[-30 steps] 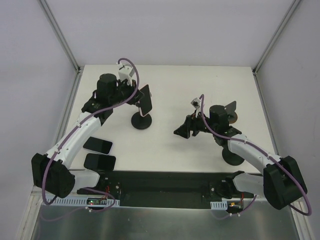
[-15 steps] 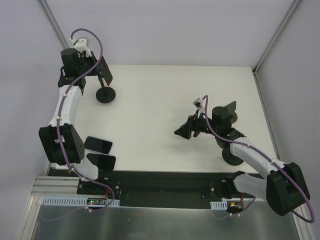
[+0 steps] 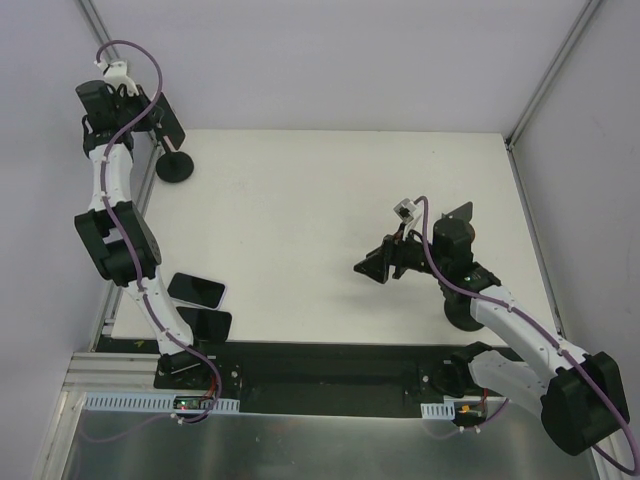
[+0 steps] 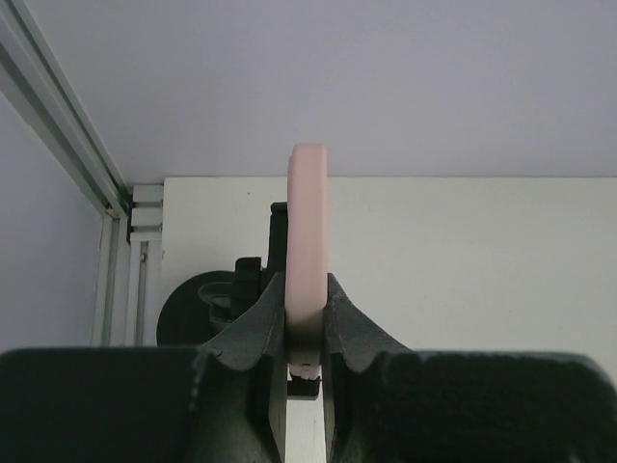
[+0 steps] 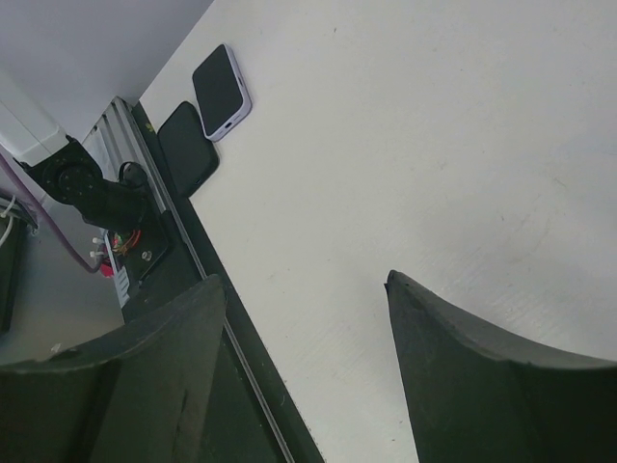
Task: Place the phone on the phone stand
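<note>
My left gripper [image 3: 148, 118] is at the far left back corner, shut on a pink-cased phone [image 3: 166, 120]. In the left wrist view the phone [image 4: 308, 222] stands edge-on between the fingers [image 4: 258, 323] of the gripper [image 4: 307, 289]. A black phone stand with a round base [image 3: 174, 168] is right under it; its base [image 4: 193, 309] and cradle show behind the phone. Whether the phone rests in the cradle I cannot tell. My right gripper [image 3: 366, 268] is open and empty above the table's middle, and also shows in the right wrist view [image 5: 304, 280].
A purple-cased phone [image 3: 196, 290] and a black phone [image 3: 200, 325] lie flat at the near left, both in the right wrist view too [image 5: 221, 92] [image 5: 188, 148]. A second black stand [image 3: 462, 314] stands at the right, partly hidden by my right arm. Frame posts flank the table.
My left arm has swung from the table's middle to the far left back corner, carrying the phone; the stand moved along with it. The right arm barely moved.
</note>
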